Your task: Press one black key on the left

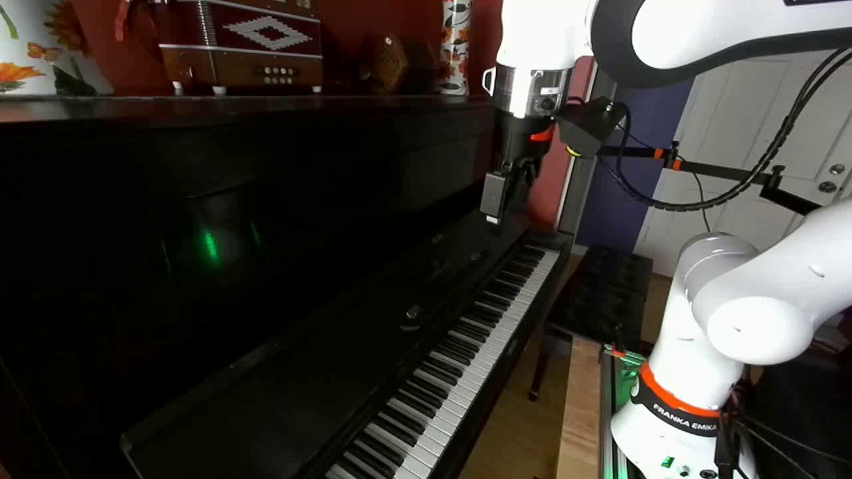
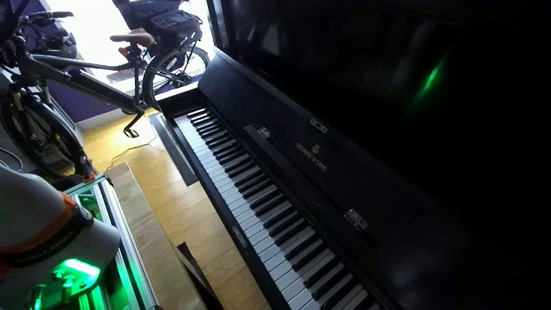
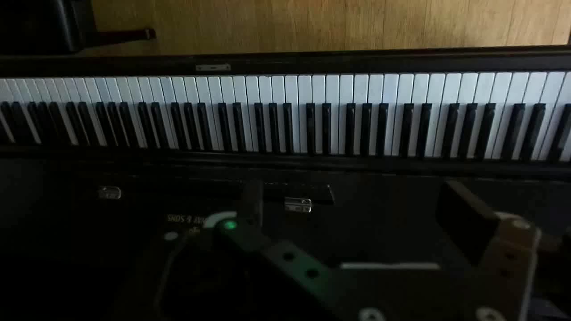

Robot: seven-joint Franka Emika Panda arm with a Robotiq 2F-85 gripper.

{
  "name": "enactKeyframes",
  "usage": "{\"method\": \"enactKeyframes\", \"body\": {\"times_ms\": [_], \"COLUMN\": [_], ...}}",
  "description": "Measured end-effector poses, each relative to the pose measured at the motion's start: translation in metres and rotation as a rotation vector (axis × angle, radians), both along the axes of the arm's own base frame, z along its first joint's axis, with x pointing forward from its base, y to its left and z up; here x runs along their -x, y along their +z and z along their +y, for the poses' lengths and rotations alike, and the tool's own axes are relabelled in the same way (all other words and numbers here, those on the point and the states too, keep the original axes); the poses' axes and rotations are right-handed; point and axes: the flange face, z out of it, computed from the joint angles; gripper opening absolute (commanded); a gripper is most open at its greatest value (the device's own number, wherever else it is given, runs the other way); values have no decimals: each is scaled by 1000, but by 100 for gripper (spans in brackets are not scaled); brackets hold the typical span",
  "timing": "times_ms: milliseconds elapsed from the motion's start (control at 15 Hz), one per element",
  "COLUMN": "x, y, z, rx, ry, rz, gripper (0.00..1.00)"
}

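While the Robotiq gripper (image 3: pixel 351 191) hangs spread and empty, the black piano keys (image 3: pixel 288 129) between white keys (image 3: pixel 291 89), seemingly slick in dim light, should sink lightly, springily, pressed near their front ends.

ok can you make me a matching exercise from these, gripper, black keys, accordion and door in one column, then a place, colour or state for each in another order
1. gripper
2. black keys
3. accordion
4. door

A. white
B. open, holding nothing
C. on top of the piano
D. in groups of two and three

Pairs: 1-B; 2-D; 3-C; 4-A
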Motion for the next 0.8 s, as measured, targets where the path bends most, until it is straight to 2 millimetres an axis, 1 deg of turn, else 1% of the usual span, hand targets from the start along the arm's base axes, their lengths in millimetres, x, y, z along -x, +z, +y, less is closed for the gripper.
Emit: {"method": "enactKeyframes", "body": {"times_ms": [467,600,667,733,800], "x": [0,-1,-3,-7,-11], "y": [0,-2,-5,-11,-19], "z": [0,4,13,27,47], "rx": [0,1,3,3,-1], "ry": [0,25,69,122,175], "rz": [-1,9,15,22,25], "gripper": [100,100,100,100,100]}}
